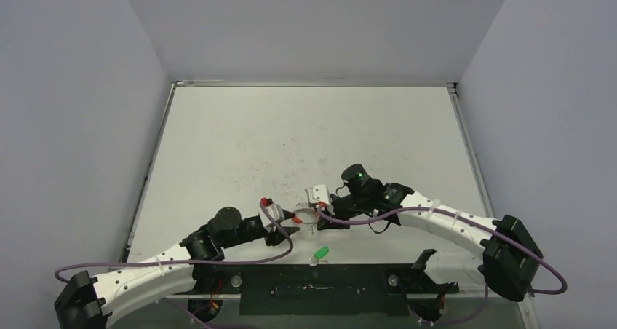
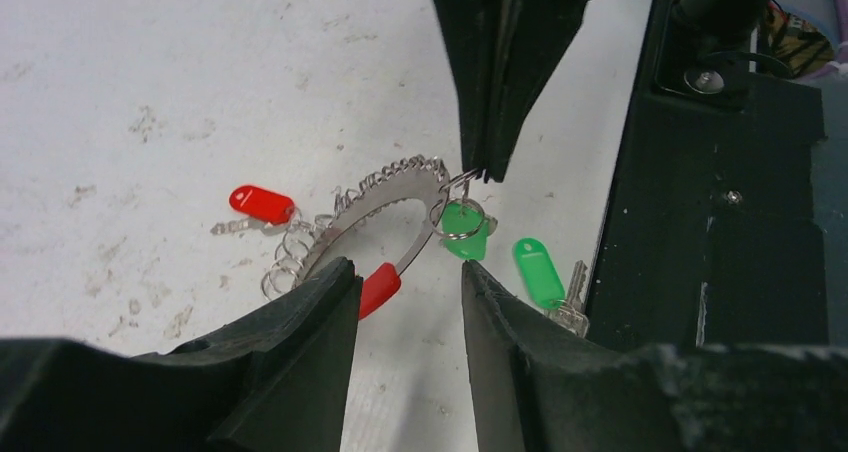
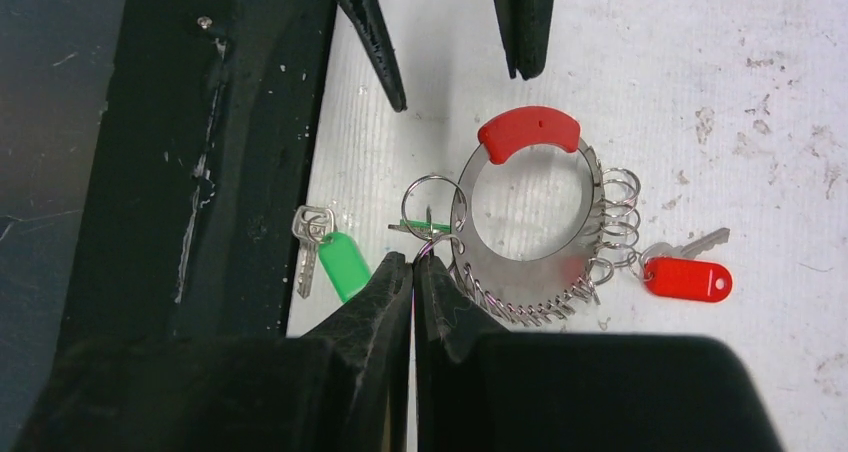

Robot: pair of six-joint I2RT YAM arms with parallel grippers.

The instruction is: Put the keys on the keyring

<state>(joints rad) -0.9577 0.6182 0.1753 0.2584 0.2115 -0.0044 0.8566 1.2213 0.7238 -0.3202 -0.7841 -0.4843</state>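
Starting overhead: where does the keyring sit?

— keyring held up above the table, near the arm bases, between both claws; left gripper just to its left, right gripper just to its right, tips converging; second green key loose on the table, closer to the bases, apart from both.

Left wrist view?

— left jaws half-wide, closed on nothing I can see; red sleeve of the ring lies in the gap, touching one finger or just beside it, cannot tell which; ring stretches away from this claw; right claw comes down at the far rim, its tip on the small split ring of the green key; that key rests against the rim on the side toward the black base.

Right wrist view?

— right jaws pressed together, seemingly pinching that split ring; split ring overlaps the keyring's band, threaded or not I cannot tell; key seen edge-on, long axis lying across the fingertips; keyring just beyond the tips and to their right, sleeve on its far arc facing the parted left fingers; a red-tagged key sits by the coils on the far side.

What does the coming move turn on?

— my judgement: the key lies at the right claw, the ring's sleeve end toward the left; left steadies, right feeds the split ring onto the band.
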